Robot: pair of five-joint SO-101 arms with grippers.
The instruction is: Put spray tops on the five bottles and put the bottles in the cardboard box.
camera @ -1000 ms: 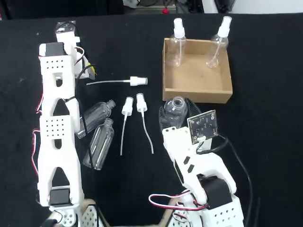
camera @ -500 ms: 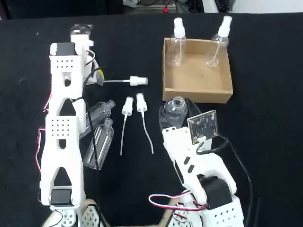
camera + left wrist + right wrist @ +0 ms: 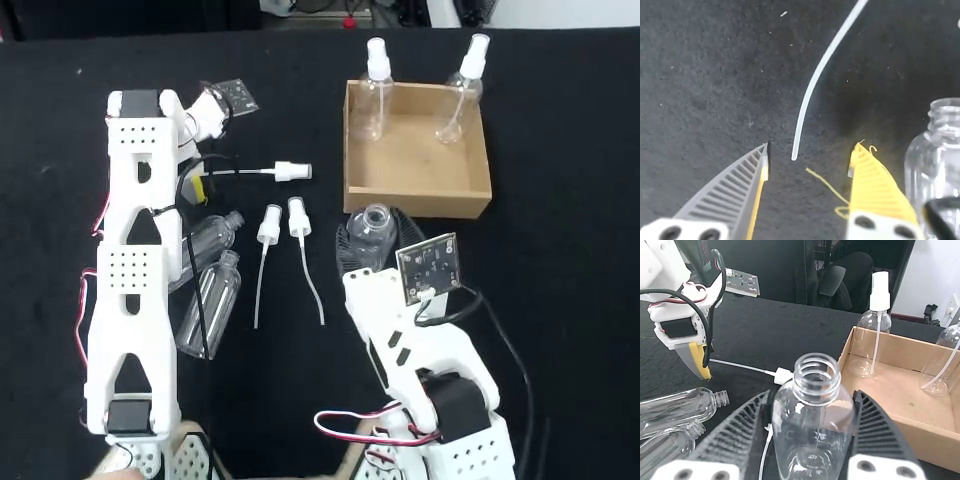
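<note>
Bottles first, from the high view: two capped bottles [image 3: 372, 95] stand in the cardboard box [image 3: 416, 205], so by my count two of the five look done. Three spray tops [image 3: 290, 171] lie loose on the black tabletop [image 3: 560, 300]. One is near the box with its long tube [image 3: 230, 173] stretched toward the left arm, and two sit side by side just below it. Two open bottles [image 3: 212, 300] lie against each other beside that arm. The fifth, the upright bottle [image 3: 372, 226], stands just in front of the box with the right claw [image 3: 372, 240] around it.

Over to the left wrist view, and the left claw [image 3: 811, 152] hangs low over the tabletop with its fingers spread apart. The free end of the tube lies between the tips, touched by neither. The neck of an open bottle sits just beside the yellow finger.

Now the right wrist view: the claw is clamped on the upright bottle, a ribbed finger pressed to each side, and the bottle's mouth is bare. Behind it sit the box and its two finished bottles, and off to the side the left claw hovers at the tube's end.

The tally as I read it: three tops to fit, three bottles to box, and the likely next step is a top for the bottle held ready
</note>
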